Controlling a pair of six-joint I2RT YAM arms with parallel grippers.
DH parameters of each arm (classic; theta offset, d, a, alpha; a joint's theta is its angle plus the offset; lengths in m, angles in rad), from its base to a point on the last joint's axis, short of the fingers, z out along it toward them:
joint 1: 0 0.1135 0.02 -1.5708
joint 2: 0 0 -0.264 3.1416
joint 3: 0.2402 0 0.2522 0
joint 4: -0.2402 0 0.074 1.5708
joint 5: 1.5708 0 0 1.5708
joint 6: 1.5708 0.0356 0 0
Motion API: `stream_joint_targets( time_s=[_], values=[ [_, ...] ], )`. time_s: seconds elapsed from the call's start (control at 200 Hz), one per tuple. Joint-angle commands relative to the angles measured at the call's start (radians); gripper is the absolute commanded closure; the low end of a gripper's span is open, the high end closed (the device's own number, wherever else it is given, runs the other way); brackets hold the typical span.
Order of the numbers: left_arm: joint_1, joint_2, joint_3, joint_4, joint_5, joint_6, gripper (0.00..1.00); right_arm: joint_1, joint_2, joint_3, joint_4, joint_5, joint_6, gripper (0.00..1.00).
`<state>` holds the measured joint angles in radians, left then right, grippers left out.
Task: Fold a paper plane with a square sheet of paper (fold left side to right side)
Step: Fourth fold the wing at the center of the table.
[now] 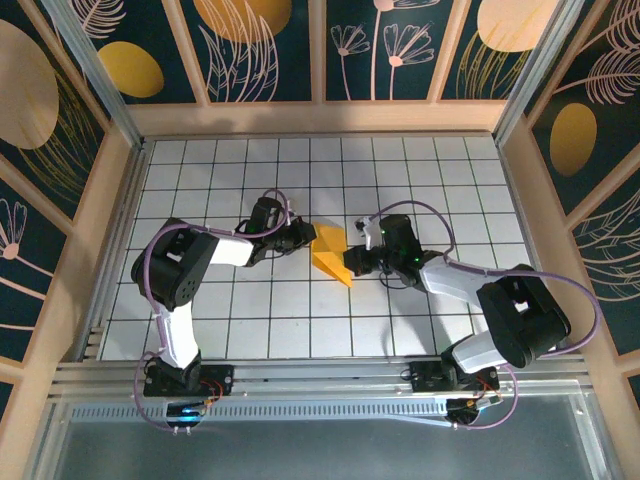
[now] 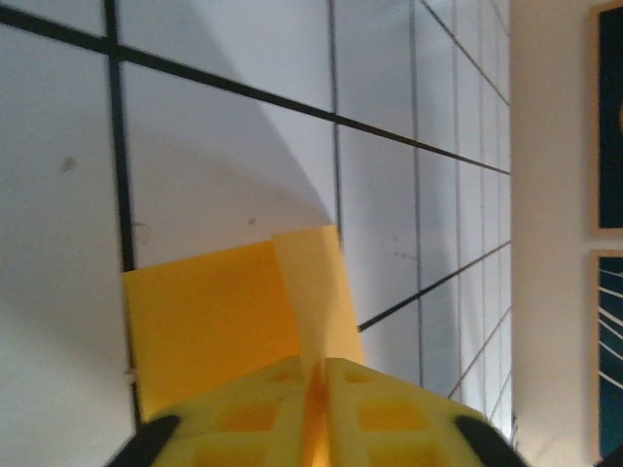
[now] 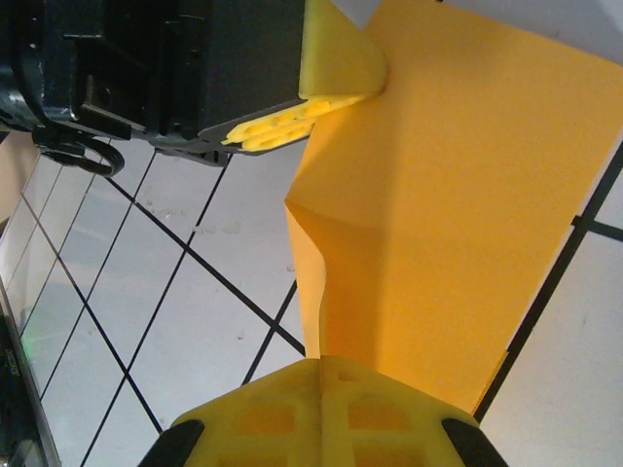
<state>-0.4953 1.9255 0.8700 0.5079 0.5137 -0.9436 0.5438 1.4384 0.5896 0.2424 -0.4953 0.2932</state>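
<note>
My left pincer [image 1: 308, 238] is pinched shut on one edge of the orange-yellow paper sheet [image 1: 332, 255], and my right pincer [image 1: 352, 262] is pinched shut on the opposite side. The sheet spans between them, buckled along a bend, over the middle of the white tiled table [image 1: 250, 320], well away from every edge.

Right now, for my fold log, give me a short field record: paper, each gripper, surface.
paper: square sheet of paper, orange-yellow, bent, not lying flat
left gripper: shut on one edge of the sheet
right gripper: shut on the opposite edge
surface: white grid table
position: sheet between the two grippers, mid-table
</note>
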Motion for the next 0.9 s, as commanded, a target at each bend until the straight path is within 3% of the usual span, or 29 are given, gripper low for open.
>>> stream_joint_targets(
  time_s=[0.0, 0.14, 0.25, 0.3, 0.51, 0.721, 0.891],
  values=[
    [0.006, -0.011, 0.009, -0.046, -0.026, 0.040, 0.98, -0.026, -0.029, -0.008, -0.012, 0.021, -0.001, 0.87],
    [0.007, -0.055, -0.021, -0.045, -0.036, 0.019, 1.00, -0.025, -0.067, 0.036, -0.118, 0.106, -0.008, 0.64],
    [0.005, -0.085, -0.046, -0.052, -0.041, -0.006, 1.00, -0.010, -0.121, 0.101, -0.254, 0.215, -0.009, 0.55],
    [0.004, -0.103, -0.057, -0.056, -0.047, -0.017, 1.00, -0.002, -0.145, 0.140, -0.327, 0.287, -0.008, 0.53],
    [0.001, -0.161, -0.104, -0.049, -0.067, -0.065, 1.00, 0.213, -0.117, 0.287, -0.590, 0.599, 0.063, 0.54],
    [-0.018, -0.181, -0.116, -0.063, -0.078, -0.074, 1.00, 0.428, 0.051, 0.366, -0.678, 0.790, 0.215, 0.54],
    [-0.024, -0.193, -0.121, -0.070, -0.089, -0.078, 1.00, 0.534, 0.221, 0.447, -0.737, 0.908, 0.269, 0.53]
  ],
)
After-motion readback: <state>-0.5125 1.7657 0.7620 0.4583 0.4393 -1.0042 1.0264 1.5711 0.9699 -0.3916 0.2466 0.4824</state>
